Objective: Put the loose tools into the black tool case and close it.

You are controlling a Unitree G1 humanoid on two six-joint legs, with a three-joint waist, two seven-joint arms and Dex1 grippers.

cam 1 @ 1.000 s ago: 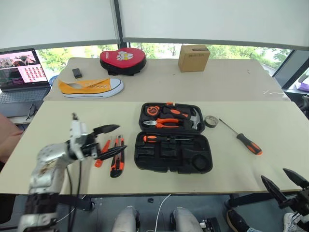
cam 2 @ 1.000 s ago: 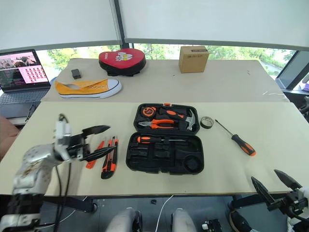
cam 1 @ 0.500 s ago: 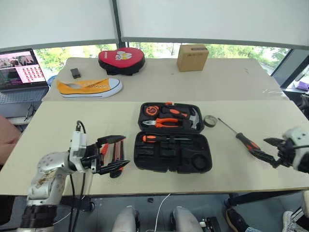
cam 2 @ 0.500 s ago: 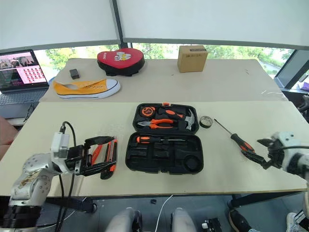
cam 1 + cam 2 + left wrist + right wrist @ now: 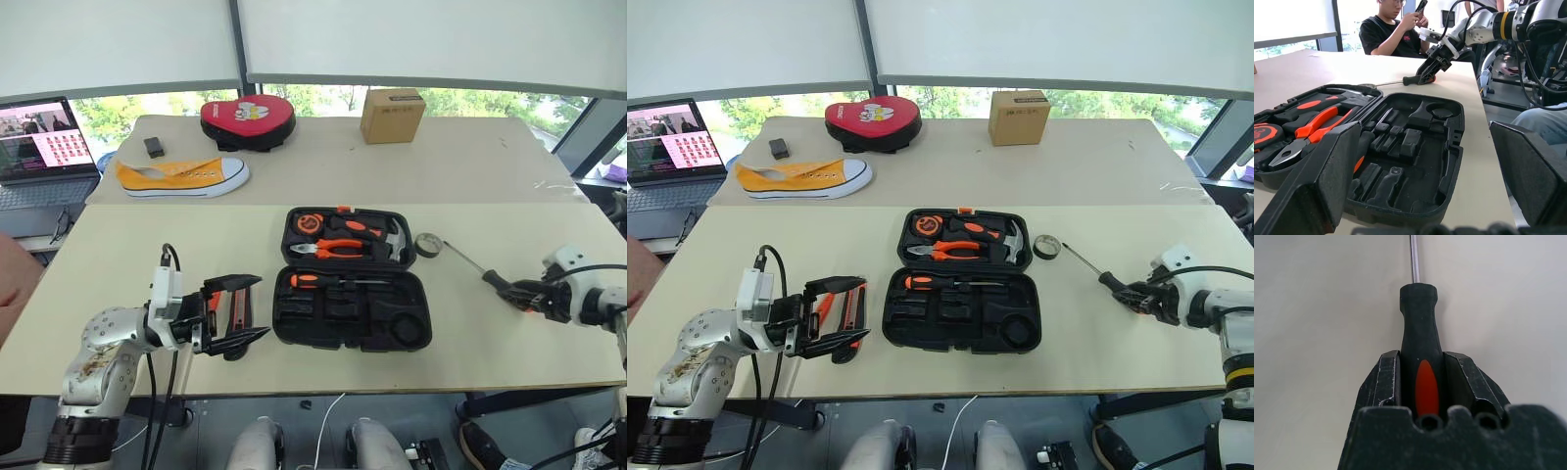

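Looks like a robotics lab or test room inside an office building. 2 plain beige tables [image 5: 294,157] pushed together under wide windows [image 5: 127,113] with white roller blinds [image 5: 421,44] drawn most of the way down, greenery outside. An open laptop [image 5: 39,147] just beside the far table's left end. Beyond the tables' right end, a seated person [image 5: 1393,29] looking at a phone, amid hanging cables [image 5: 1542,58].
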